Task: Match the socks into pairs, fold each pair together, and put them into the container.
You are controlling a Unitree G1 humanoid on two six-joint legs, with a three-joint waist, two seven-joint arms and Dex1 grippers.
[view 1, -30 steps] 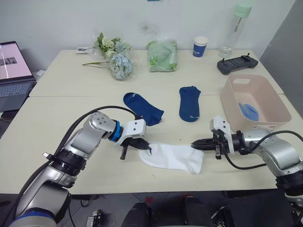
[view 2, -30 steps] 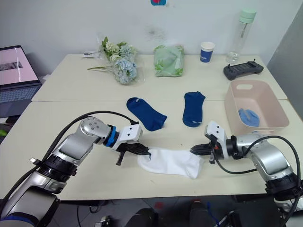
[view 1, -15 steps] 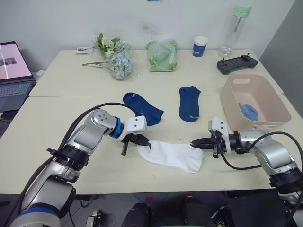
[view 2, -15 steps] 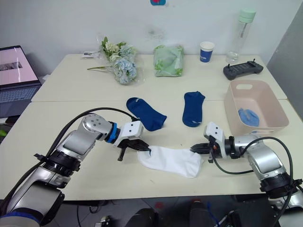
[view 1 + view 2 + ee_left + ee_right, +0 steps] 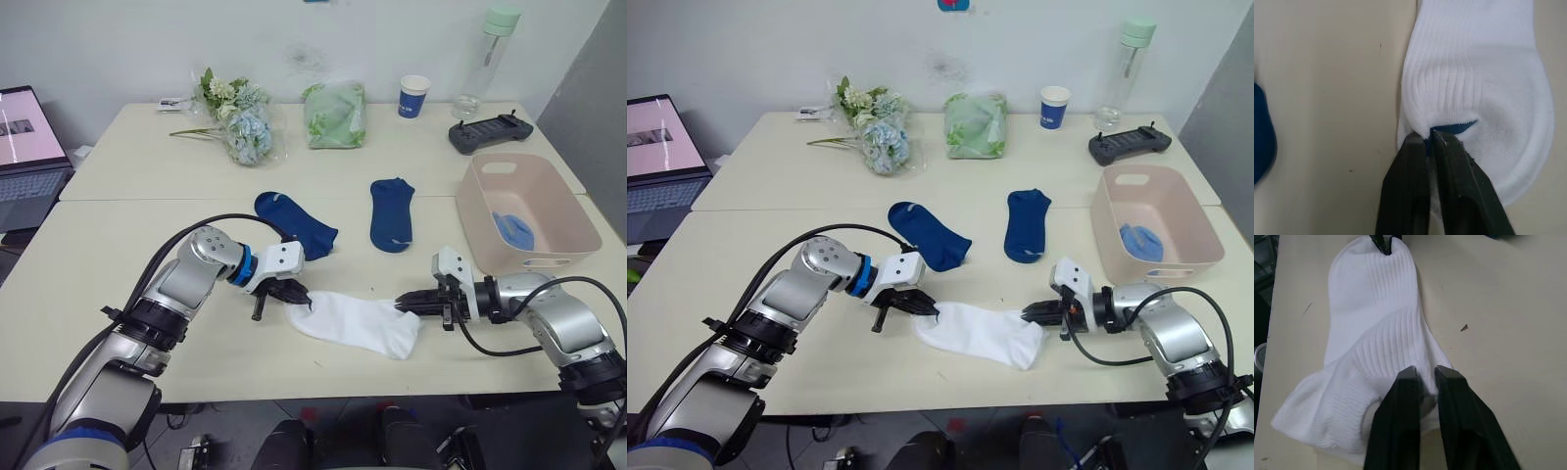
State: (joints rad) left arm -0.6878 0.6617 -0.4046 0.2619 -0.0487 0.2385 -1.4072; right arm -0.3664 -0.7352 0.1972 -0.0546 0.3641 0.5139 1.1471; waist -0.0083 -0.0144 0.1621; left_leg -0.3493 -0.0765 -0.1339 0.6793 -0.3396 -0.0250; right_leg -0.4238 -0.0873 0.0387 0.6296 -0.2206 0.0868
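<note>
A white sock (image 5: pixel 358 324) is stretched flat on the front part of the table (image 5: pixel 118 235), held at both ends. The left gripper (image 5: pixel 306 302) is clamped on the sock's left end; in the left wrist view its two black fingers (image 5: pixel 1400 196) are seen pressed together on a pinch of white fabric beside a dark blue mark. The left arm is bent at the elbow, the forearm angled inward across the table, with the gripper lying low and tilted down toward the tabletop.

The right gripper (image 5: pixel 404 304) is closed on the sock's right end. In the right wrist view its fingers (image 5: pixel 1405 396) are seen gripping the ribbed fabric at the edge, a narrow gap showing between them. The right arm is bent too, its forearm pointing inward toward the left arm, so that the two grippers face each other along the sock.

Two navy socks are laid apart beyond the white one, toward the table's middle: one (image 5: pixel 296 224) at a slant on the left, one (image 5: pixel 393 212) nearly straight on the right. The pale pink tub (image 5: pixel 563 220) is placed at the right edge of the table, with a light blue bundle (image 5: pixel 514 231) resting inside it. Whether the white sock is a single one or a doubled pair cannot be told.
</note>
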